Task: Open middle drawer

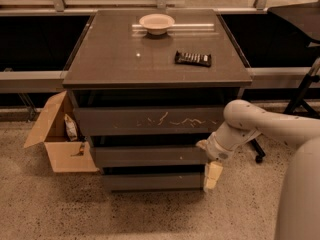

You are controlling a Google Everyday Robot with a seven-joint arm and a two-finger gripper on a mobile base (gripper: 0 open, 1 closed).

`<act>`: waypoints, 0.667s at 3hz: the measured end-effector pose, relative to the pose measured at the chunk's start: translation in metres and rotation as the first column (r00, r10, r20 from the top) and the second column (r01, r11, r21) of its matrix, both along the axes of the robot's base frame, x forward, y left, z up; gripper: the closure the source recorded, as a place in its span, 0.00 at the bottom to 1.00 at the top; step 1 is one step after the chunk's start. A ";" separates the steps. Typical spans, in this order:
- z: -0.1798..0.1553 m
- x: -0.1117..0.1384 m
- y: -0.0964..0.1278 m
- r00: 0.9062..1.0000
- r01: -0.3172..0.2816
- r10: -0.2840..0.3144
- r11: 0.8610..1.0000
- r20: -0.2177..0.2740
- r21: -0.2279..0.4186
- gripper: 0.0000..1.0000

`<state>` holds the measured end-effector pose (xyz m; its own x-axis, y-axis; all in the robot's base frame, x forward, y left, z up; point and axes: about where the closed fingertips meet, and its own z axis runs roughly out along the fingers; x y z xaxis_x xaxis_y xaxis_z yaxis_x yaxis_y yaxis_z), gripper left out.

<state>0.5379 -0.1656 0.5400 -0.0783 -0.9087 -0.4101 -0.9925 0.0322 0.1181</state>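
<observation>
The middle drawer (pixel 150 156) sits in the cabinet (pixel 115 69) between the scratched top drawer (pixel 125 120) and the bottom drawer (pixel 152 181); its plain dark front faces 6 o'clock; a dark gap shows above it. The gripper (pixel 206 163) is at the drawer's 3 o'clock end, spread wide; one pale finger (pixel 202 144) lies by the front's upper right corner, the other hangs toward 6 o'clock beside the bottom drawer's right end; whether either touches the front cannot be told. On the cabinet top, a bowl (pixel 156 23) at 12 o'clock; a dark packet (pixel 193 58) at 2 o'clock. A cardboard box (pixel 55 134) stands open on the floor (pixel 150 214) at the cabinet's 9 o'clock.
</observation>
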 end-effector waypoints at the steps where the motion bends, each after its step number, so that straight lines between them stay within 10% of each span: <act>1: -0.037 0.014 0.007 1.000 -0.014 0.014 0.998 0.010 -0.057 0.00; 2: -0.061 0.031 0.009 0.998 -0.013 0.018 0.995 0.056 -0.095 0.00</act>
<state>0.5692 -0.1570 0.4788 -0.0427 -0.9446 -0.3254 -0.9980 0.0249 0.0586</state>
